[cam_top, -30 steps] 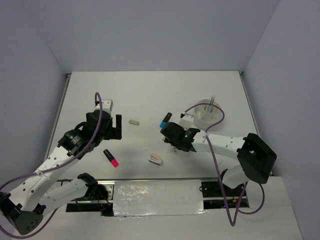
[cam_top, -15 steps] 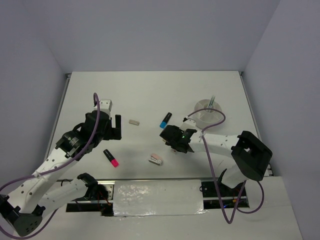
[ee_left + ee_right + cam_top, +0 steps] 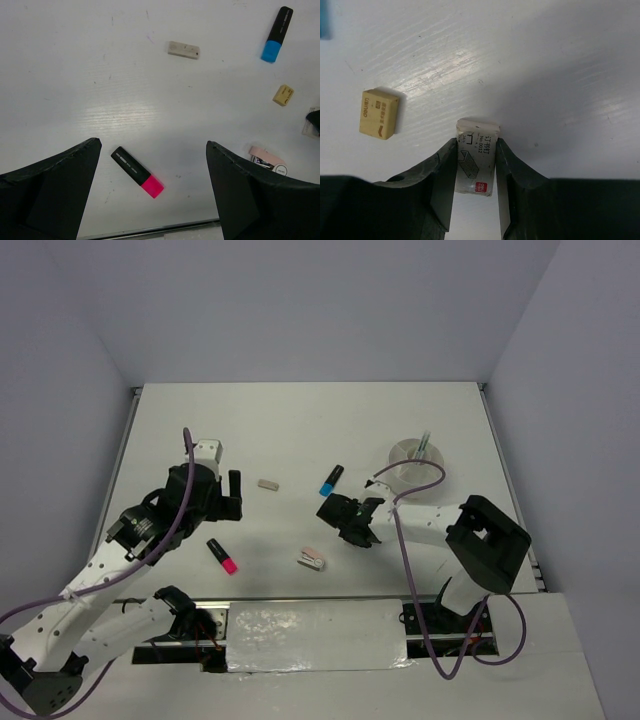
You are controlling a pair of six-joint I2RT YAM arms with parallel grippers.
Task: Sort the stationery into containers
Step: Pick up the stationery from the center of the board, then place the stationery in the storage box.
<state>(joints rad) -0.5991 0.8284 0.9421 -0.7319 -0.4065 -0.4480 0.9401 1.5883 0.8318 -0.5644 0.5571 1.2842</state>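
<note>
My right gripper [image 3: 350, 527] is low over the table, shut on a small white staple box [image 3: 476, 157] that lies on the surface. A yellow eraser [image 3: 379, 113] lies just left of it. My left gripper [image 3: 232, 496] is open and empty, above a pink-ended black highlighter [image 3: 137, 172], which also shows in the top view [image 3: 222, 555]. A blue-ended black marker [image 3: 331, 480] and a whitish eraser [image 3: 267, 483] lie mid-table. A small pink item [image 3: 311, 559] lies nearer the front. The round white tub [image 3: 405, 455] stands at the right with a thin pen [image 3: 424, 443] upright in it.
The table's front edge and a metal strip [image 3: 310, 625] run just below the highlighter and the pink item. Grey walls enclose the table on three sides. The right arm's base block [image 3: 487, 540] sits at the right front.
My right gripper has moved left and away from the tub and now sits low, closed around the staple box. The tub is more exposed. My left arm shifted only slightly.
</note>
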